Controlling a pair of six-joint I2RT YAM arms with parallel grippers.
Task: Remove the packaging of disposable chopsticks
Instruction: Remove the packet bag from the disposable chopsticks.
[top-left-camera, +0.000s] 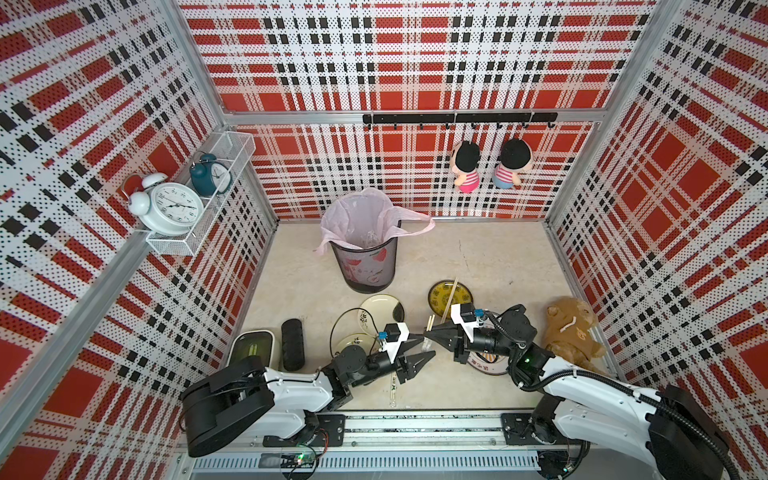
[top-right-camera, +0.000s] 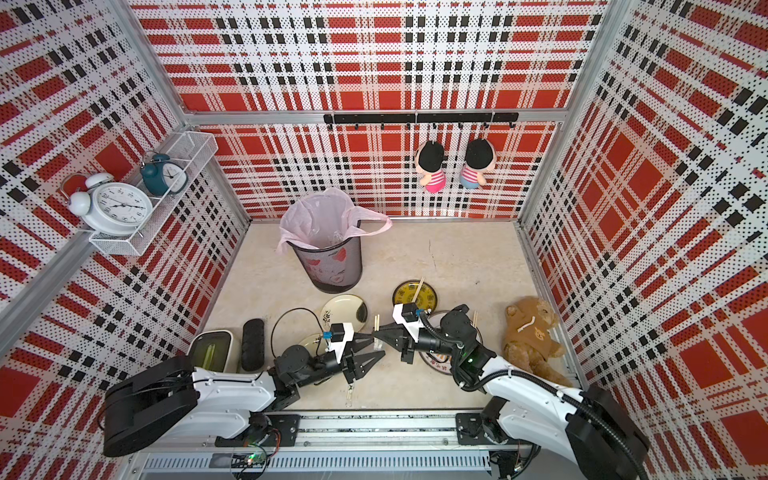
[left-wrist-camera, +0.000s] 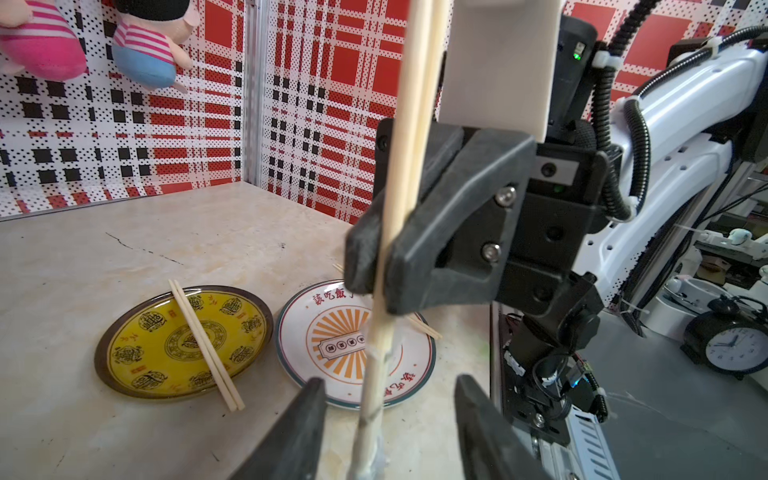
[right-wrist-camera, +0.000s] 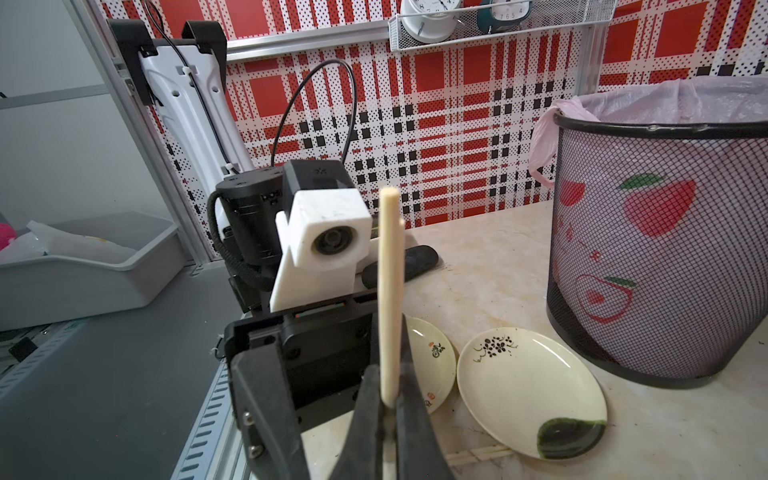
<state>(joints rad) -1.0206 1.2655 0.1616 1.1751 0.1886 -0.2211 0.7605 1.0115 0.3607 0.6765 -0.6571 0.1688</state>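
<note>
Plaid-walled cell, beige bench, chopsticks mid-air.
My right hand is clamped on the chopsticks; my left hand stands apart around the packaging.

This is a robot test booth in a lab. Red-white-black checked walls on silver metal bars box in a pale stone table. Two white robot arms stand there.
</note>
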